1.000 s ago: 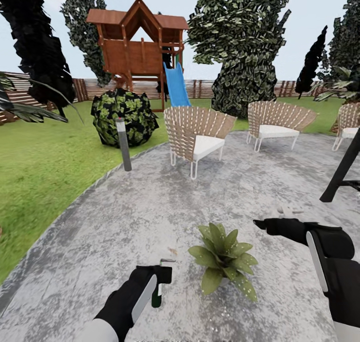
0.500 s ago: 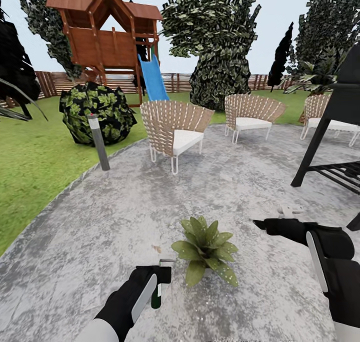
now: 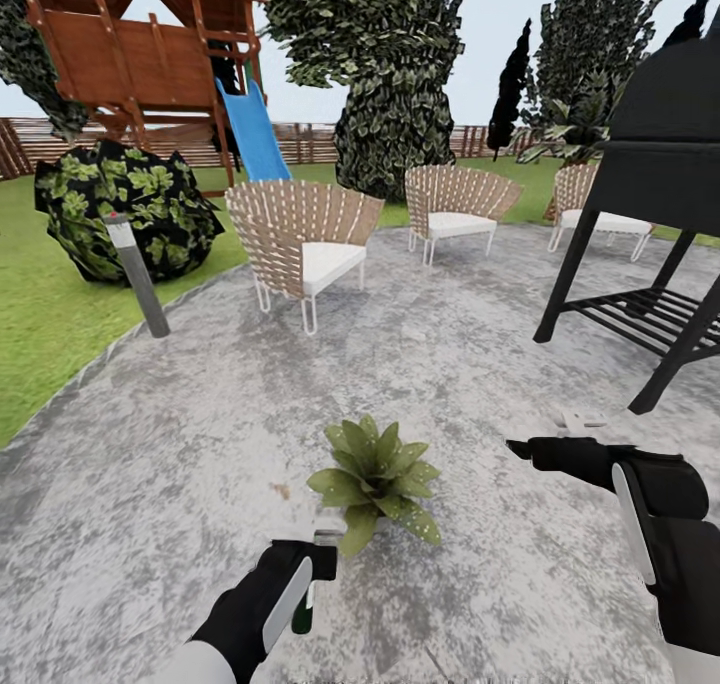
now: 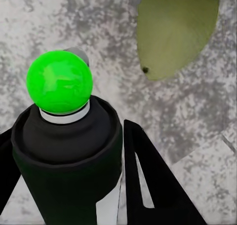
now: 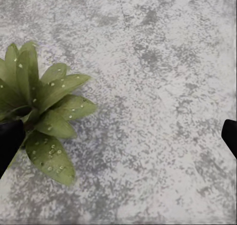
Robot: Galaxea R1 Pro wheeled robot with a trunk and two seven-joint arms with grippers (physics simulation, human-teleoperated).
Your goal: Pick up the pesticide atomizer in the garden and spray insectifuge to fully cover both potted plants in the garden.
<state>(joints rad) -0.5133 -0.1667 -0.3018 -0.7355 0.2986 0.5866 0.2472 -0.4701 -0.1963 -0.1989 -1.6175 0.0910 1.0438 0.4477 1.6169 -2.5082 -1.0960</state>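
Where the head view looks down over the gravelly patio point(image 3: 200, 434), the left claw point(image 3: 318, 564) is seen clamped on the pesticide atomizer point(image 3: 303, 612), whose dark green body hangs below the fingers while its whitish trigger head rises just above them. A potted plant point(image 3: 375, 474) stands just ahead of that claw, a drooping leaf nearly touching the trigger head, and whitish specks of insectifuge point(image 3: 425, 529) are dotted on the leaves of its right side. The right claw point(image 3: 520, 450) is held well off to the plant's right, above bare patio; how far its fingers are parted cannot be told from here. Beyond the claws a grey bollard lamp point(image 3: 138, 276), woven chairs point(image 3: 300, 244), a black grill stand point(image 3: 650, 214) and a wooden playhouse with a blue slide point(image 3: 250, 139) are seen.

In the left wrist view, a dark cylinder with a bright green ball point(image 4: 59, 80) sits close to the lens between the black fingers point(image 4: 153, 185), and one pale leaf point(image 4: 175, 32) is seen beyond it over the gravel.

In the right wrist view, the two black fingertips point(image 5: 10, 141) are seen wide apart at opposite edges with nothing between them, and the speckled plant point(image 5: 44, 116) lies beside one fingertip, the specks plainer here.
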